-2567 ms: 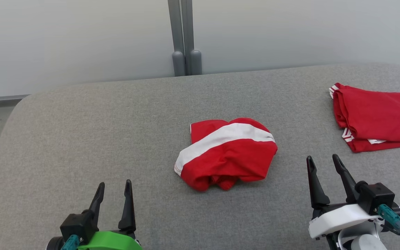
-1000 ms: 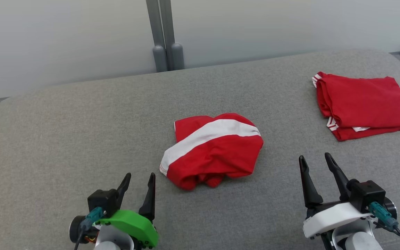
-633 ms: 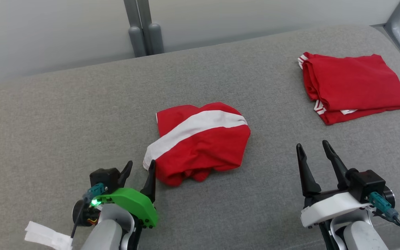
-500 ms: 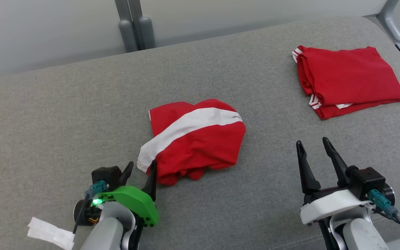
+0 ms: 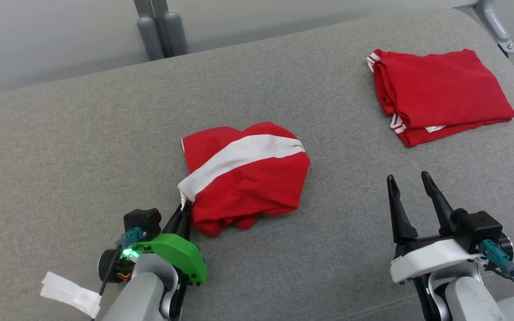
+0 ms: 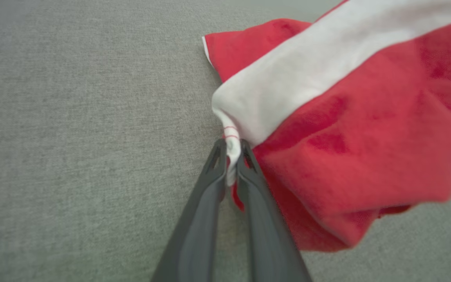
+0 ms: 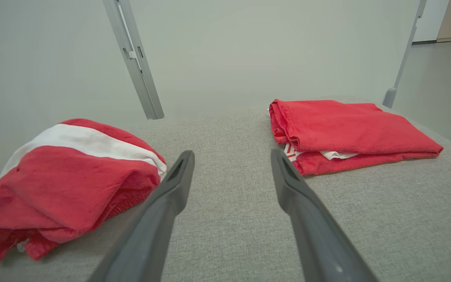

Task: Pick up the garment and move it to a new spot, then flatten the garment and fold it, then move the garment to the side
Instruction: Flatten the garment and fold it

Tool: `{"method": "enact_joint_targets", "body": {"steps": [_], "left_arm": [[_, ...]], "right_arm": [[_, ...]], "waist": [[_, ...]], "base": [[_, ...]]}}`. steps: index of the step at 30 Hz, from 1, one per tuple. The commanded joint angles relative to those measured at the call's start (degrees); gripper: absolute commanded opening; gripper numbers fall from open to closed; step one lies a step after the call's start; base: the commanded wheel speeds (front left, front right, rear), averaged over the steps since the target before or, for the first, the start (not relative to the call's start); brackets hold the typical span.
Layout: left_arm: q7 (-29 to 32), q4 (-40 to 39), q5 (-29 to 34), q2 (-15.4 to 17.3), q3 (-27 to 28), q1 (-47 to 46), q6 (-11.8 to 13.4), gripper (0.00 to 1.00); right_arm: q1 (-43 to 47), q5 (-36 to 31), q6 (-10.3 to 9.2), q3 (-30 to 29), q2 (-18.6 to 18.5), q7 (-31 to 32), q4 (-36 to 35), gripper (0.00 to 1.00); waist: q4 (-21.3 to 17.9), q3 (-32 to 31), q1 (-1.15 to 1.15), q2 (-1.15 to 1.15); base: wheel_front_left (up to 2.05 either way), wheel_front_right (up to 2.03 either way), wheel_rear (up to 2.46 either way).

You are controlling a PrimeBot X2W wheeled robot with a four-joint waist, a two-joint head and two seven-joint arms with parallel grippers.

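Garment [image 5: 248,174] first: you have a crumpled red piece with a broad white band lying near the middle of the grey padded surface [image 5: 83,147], slightly left of centre. Your left gripper [image 5: 184,208] sits at its near-left corner. In the left wrist view its two dark fingers [image 6: 210,184] are pinched together on the end of that white band, with a thin strip of white hem squeezed between them. The rest of the cloth rests on the surface, bunched to the right of the fingers.

Your right gripper [image 5: 411,185] is at the near right, well apart from the garment, its fingers spread wide with nothing between them. In the right wrist view it points toward the far edge, with the crumpled cloth off to its left.

A second red garment [image 5: 440,96], folded flat with white-striped trim showing at its edge, lies at the far right of the surface, apart from both grippers. Two grey posts [image 5: 156,26] stand past the far edge on the left. A white tag [image 5: 69,292] sticks out from your left forearm.
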Motion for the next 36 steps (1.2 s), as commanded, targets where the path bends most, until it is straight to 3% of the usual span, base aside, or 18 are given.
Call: {"method": "enact_joint_targets", "body": {"steps": [1, 9, 18, 23, 28, 30, 31, 32, 36], "left_arm": [[-0.67, -0.37, 0.26, 0.56, 0.07, -0.4, -0.27, 0.0], [-1.99, -8.93, 1.03, 4.69, 1.68, 4.28, -0.53, 0.0], [3.74, -19.52, 0.37, 13.68, 3.76, 11.31, 1.7, 0.0], [6.36, -20.14, -1.14, 15.14, 4.47, 13.12, 2.17, 0.0], [6.37, -18.44, -1.9, 14.46, 4.73, 13.34, 2.51, 0.0], [6.04, -17.66, -2.2, 14.05, 4.85, 13.03, 2.55, 0.3], [5.9, -17.2, -2.42, 13.93, 4.92, 12.93, 2.58, 0.4], [5.64, -16.11, -2.57, 13.64, 4.85, 12.82, 2.5, 0.61], [5.03, -13.88, -2.94, 13.14, 4.61, 13.18, 2.43, 1.0]], "right_arm": [[0.1, -0.12, -0.02, -0.13, -0.09, -0.16, -0.15, 1.0], [1.33, -0.1, -0.02, -0.93, -0.09, -0.16, 0.18, 1.0], [1.75, 0.19, -0.02, -0.83, -0.09, -0.17, 0.63, 1.0], [1.49, 0.19, -0.02, -0.69, -0.09, -0.17, 0.95, 1.0], [1.0, 0.08, -0.02, -0.35, -0.09, -0.17, 1.3, 1.0], [0.51, -0.21, -0.02, 0.23, -0.09, -0.17, 1.55, 1.0], [0.26, -0.31, -0.02, 0.52, -0.09, -0.17, 1.66, 1.0], [-0.09, -0.49, -0.02, 0.98, -0.09, -0.17, 2.0, 1.0], [-0.6, -0.79, -0.02, 1.48, -0.09, -0.17, 2.59, 1.0]], "waist": [[0.84, -0.69, 0.0, 0.0], [3.79, -2.87, 0.0, 0.0], [5.52, -3.78, 0.0, 0.0], [5.65, -3.59, 0.0, 0.0], [5.64, -3.42, 0.0, 0.0], [5.74, -3.47, 0.0, 0.0], [5.82, -3.52, 0.0, 0.0], [6.11, -3.73, 0.0, 0.0], [6.9, -4.33, 0.0, 0.0]], "base": [[0.0, 0.0, 0.0], [0.0, 0.0, 0.0], [0.0, 0.0, 0.0], [0.0, 0.0, 0.0], [0.0, 0.0, 0.0], [0.0, 0.0, 0.0], [0.0, 0.0, 0.0], [0.0, 0.0, 0.0], [0.0, 0.0, 0.0]]}}
